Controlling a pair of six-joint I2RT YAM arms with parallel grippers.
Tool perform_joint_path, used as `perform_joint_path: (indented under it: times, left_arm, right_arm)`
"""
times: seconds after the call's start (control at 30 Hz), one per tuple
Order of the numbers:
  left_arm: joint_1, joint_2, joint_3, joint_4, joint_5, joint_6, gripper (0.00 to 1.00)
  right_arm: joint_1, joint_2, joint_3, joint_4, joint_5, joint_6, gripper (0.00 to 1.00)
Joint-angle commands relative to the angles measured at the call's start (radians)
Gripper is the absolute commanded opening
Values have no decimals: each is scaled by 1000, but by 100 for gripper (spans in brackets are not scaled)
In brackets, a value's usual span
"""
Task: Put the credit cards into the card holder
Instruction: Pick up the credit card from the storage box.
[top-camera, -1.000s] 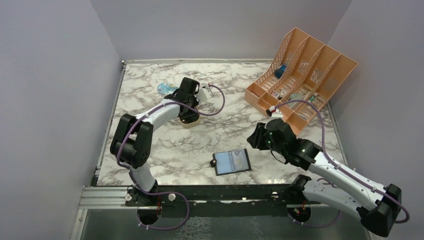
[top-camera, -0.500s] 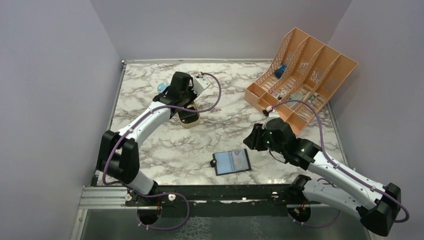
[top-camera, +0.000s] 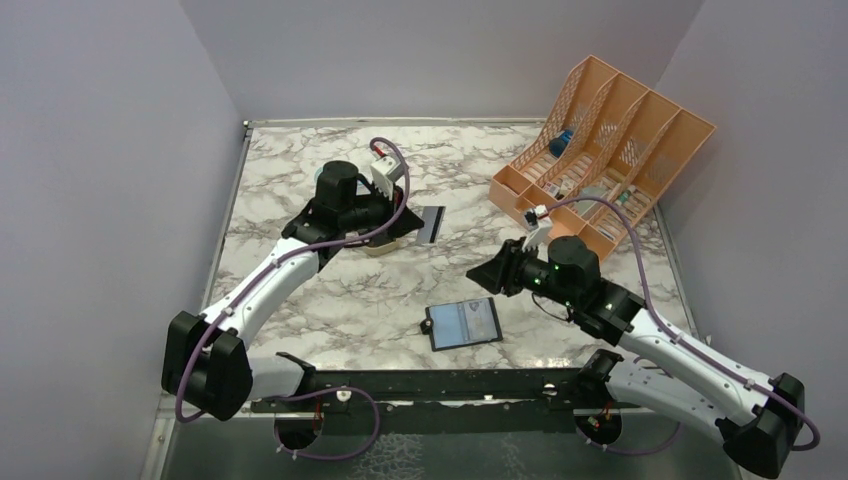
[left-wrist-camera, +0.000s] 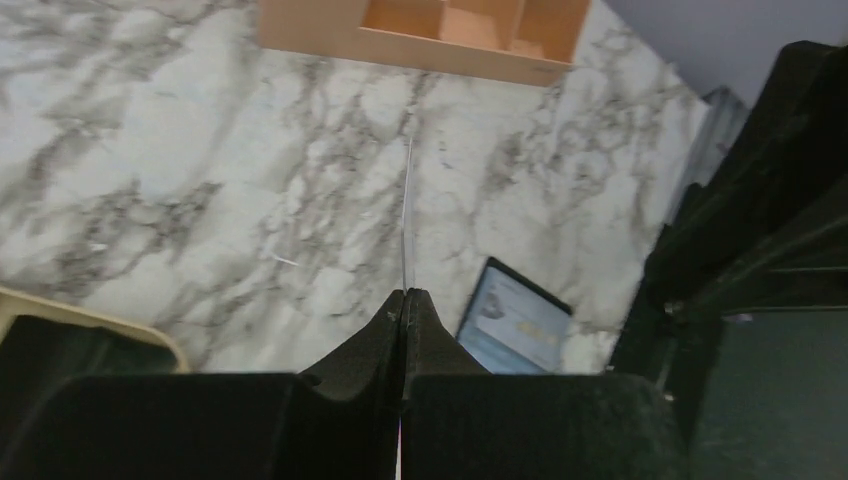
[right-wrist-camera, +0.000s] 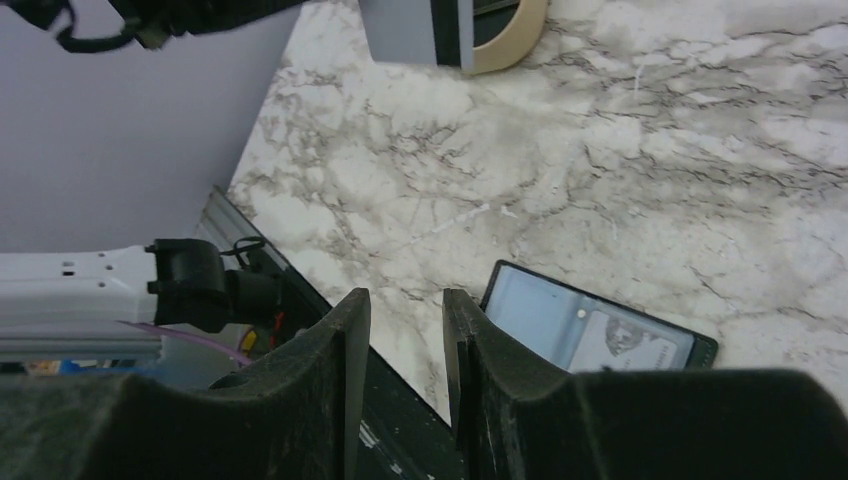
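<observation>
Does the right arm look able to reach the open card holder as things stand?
Probably yes: the right gripper hangs open just beyond the card holder, with only table between them. The left gripper, holding a card, is farther back and not in the way.

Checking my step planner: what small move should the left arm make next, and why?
Probably bring the left tool over toward the open right gripper, to hand over the card. The tool is shut on a credit card, gripped by one end, while the holder lies open with its inner faces up, well apart from the card, and the grippers have to meet before the card can change hands.
</observation>
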Motion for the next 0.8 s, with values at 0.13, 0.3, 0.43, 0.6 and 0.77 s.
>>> perform_joint_path:
  times: [0.13, 0.3, 0.43, 0.6, 0.77]
  left_arm:
    - [3, -34, -146, 377, 410, -572, 0]
    - [3, -31, -197, 431, 500, -654, 0]
    - [2, -53, -222, 437, 539, -686, 0]
    - [0, -73, -251, 444, 566, -710, 0]
    - [-2, -77, -266, 449, 581, -725, 0]
  right_arm:
    - [1, -43, -18, 196, -79, 114, 35]
    - [2, -9, 19, 144, -14, 122, 42]
    - [2, 17, 30, 171, -38, 130, 43]
    - [1, 48, 15, 217, -73, 155, 42]
    - [2, 64, -1, 281, -114, 157, 38]
